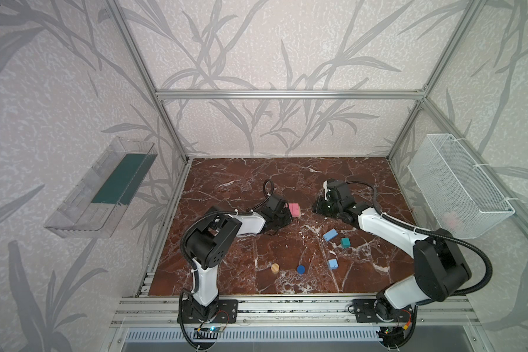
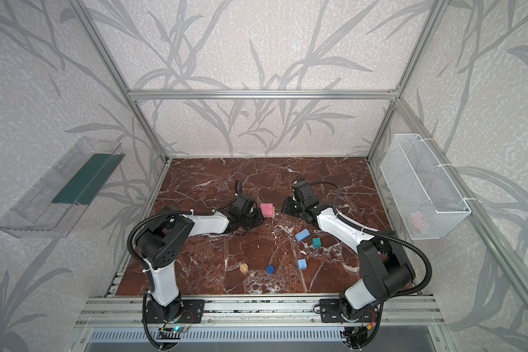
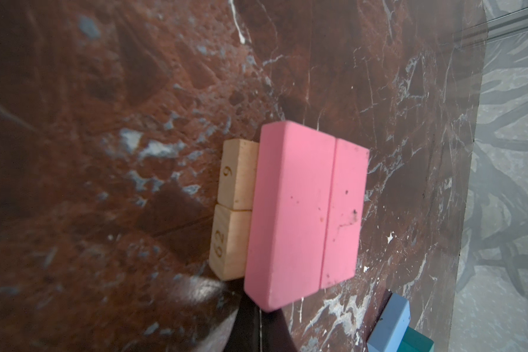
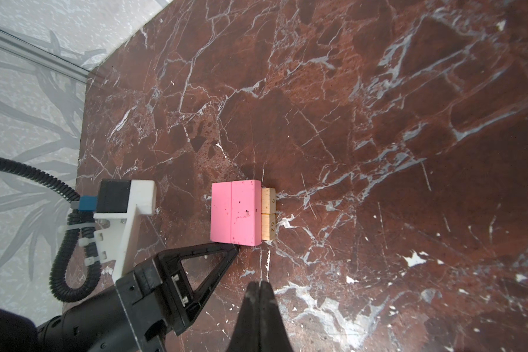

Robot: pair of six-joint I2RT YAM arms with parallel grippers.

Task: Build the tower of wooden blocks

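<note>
The tower (image 1: 294,210) is a low stack near the table's middle: two pink bars (image 4: 237,213) lie side by side across two tan bars (image 4: 269,213). My left gripper (image 4: 236,248) is shut and empty, its tip against a lower corner of the pink bars (image 3: 305,213). My right gripper (image 4: 260,285) is shut on nothing and stands a short way to the right of the stack (image 2: 268,210). Loose wood blocks lie nearer the front: a light blue block (image 1: 330,235), a teal cube (image 1: 345,242), another light blue block (image 1: 333,264), a dark blue cylinder (image 1: 301,268) and a tan cylinder (image 1: 275,268).
A white wire basket (image 1: 457,189) hangs on the right wall, with something pink inside. A clear plastic tray (image 1: 101,189) hangs on the left wall. Aluminium frame posts (image 1: 171,128) rise at the table's back corners. The marble table (image 1: 241,183) is bare behind the stack.
</note>
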